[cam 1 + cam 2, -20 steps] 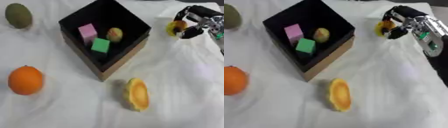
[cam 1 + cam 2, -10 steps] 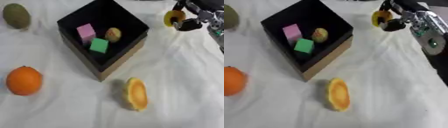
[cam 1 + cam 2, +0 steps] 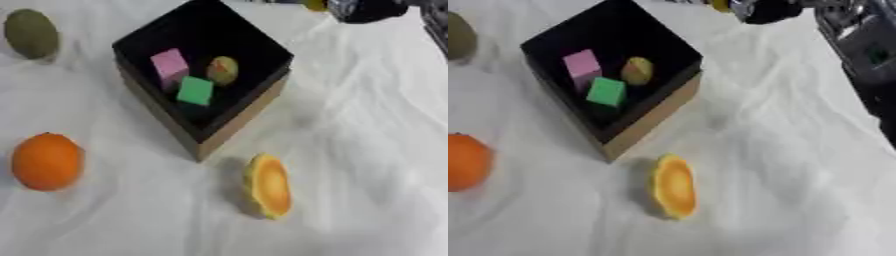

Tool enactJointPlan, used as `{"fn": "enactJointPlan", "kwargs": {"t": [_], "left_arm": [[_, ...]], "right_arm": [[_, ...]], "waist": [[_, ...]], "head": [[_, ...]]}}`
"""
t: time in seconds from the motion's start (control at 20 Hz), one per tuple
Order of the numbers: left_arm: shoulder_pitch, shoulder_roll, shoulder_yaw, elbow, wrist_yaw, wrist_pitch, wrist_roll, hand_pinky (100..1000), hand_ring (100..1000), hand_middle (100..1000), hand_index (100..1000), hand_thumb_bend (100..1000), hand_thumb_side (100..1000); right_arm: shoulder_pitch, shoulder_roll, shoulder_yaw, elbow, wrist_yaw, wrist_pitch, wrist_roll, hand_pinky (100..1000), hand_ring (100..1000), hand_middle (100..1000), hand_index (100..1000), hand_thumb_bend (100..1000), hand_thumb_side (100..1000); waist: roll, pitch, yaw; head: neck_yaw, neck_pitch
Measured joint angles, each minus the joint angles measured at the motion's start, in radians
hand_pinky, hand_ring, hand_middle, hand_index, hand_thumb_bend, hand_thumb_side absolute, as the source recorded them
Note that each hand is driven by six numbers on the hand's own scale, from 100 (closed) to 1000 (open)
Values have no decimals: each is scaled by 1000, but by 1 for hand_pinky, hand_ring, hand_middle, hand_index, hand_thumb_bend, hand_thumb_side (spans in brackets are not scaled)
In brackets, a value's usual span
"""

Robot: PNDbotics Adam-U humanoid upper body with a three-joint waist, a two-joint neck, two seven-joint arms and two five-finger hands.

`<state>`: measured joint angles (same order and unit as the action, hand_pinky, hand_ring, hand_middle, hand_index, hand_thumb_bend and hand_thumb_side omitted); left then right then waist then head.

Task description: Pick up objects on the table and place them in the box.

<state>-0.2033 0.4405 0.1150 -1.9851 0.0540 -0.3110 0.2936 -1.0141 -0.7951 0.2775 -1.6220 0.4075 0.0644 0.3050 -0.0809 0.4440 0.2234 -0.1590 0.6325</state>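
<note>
1. The desk [image 3: 367, 150], covered by a wrinkled white cloth, is shown from above; some loose items rest on it.
2. The box [image 3: 229, 125], black inside with tan outer walls, is set cornerwise left of centre. Three items are seen within it: a pink block [image 3: 170, 65], a green block [image 3: 195, 91] just beside it, and a small yellowish fruit [image 3: 223, 70].
3. The right hand [image 3: 770, 10] is seen at the upper edge, above and beyond the box's far right corner. Only a dark mass is visible; whether its fingers are apart or clamped cannot be told. A small yellow object [image 3: 721, 5] is seen touching its left side, largely cut off by the frame edge.
4. An orange [image 3: 45, 161] lies at the left edge, well apart from the box.
5. A greenish fruit [image 3: 31, 33] lies at the upper left.
6. An orange-yellow slice-shaped piece [image 3: 268, 186] lies near the box's front corner.
7. Step judged in hand: carriage of the yellow object toward the box. The next move is judged to call for travel leftward over the opening before release.
</note>
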Motion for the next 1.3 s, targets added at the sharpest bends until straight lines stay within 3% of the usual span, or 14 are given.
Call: {"fn": "enactJointPlan", "kwargs": {"t": [0.35,0.6,0.8,0.95,1.15,1.3], "left_arm": [[-9,0,-1,0,7,-4,-4,863,760,742,807,100,481],[-25,1,-6,0,9,-8,-7,862,758,740,807,100,466],[-36,9,-7,0,11,-16,-8,862,757,739,807,100,465],[-42,9,-7,0,12,-19,-7,862,757,738,807,100,465],[-45,9,-7,0,13,-19,-7,862,756,739,807,100,467],[-45,9,-7,0,13,-17,-9,862,756,739,807,100,468]], "right_arm": [[-124,142,84,-29,-28,-9,90,826,753,472,526,100,100],[-144,216,139,26,-9,-35,132,827,763,495,550,100,100],[-138,237,173,82,24,-75,151,834,784,529,587,100,100],[-135,245,183,121,47,-108,164,839,817,583,640,100,100],[-130,256,192,162,85,-145,189,882,919,777,810,100,100],[-130,257,193,175,110,-176,221,924,976,849,872,142,283]], "waist": [[-6,0,19],[-16,0,44],[-21,0,61],[-23,0,66],[-25,0,66],[-25,0,66]], "head": [[-19,1],[-33,0],[-46,-2],[-49,-3],[-52,-9],[-53,-9]]}}
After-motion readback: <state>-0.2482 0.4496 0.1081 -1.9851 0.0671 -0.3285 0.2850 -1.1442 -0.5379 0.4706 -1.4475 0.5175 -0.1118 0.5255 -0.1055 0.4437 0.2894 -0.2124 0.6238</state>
